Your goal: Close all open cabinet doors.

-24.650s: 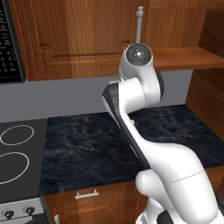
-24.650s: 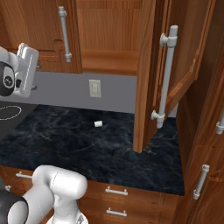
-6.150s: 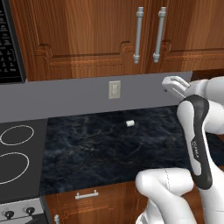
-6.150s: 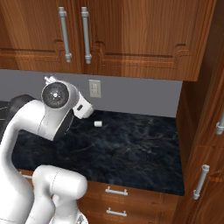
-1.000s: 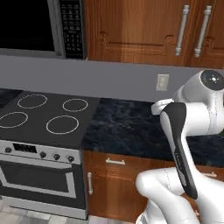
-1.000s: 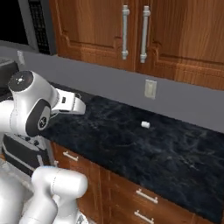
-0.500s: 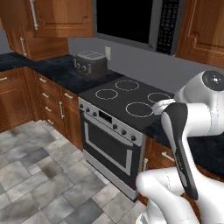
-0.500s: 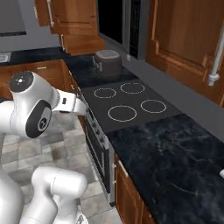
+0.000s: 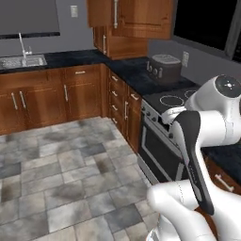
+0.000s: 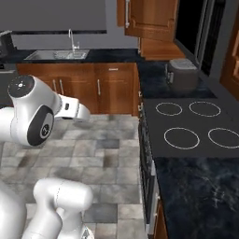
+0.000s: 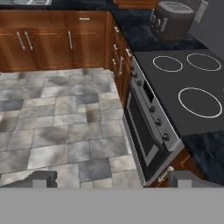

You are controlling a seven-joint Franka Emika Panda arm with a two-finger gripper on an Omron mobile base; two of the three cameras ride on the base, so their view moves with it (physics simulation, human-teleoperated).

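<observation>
Reddish-brown wood runs all round you here: base cabinets under a dark marbled surface (image 9: pixel 70 57), and wall cabinets above the corner. In the left base view the cabinet doors (image 9: pixel 141 16) sit top centre, w/ a grey vertical bar handle (image 9: pixel 115 13) on the nearer one; in the right base view you get the same doors top centre-right, one of them looking angled out from the wall, though you can't say for sure from here whether it's ajar or just seen obliquely. They're well apart from the arm, across the tiled floor (image 9: pixel 61 179).

The end effector (image 11: pixel 111 179) shows in the hand view as two dark tips at the bottom corners, spread wide, nothing between them, so it's open. It points down over the grey stone floor tiles and the front of the oven (image 11: pixel 146 131).

The black cooktop (image 10: pixel 196 126) w/ four white rings lies right of the arm in the right base view; a grey toaster (image 10: pixel 182 74) stands on the surface just behind it, near the corner. The sink (image 9: pixel 21 60) w/ a tall tap is set in the far surface, upper left in the left base view, under a dark window. A white wall outlet (image 9: pixel 74 10) sits on the grey wall beside the upper cabinets.
</observation>
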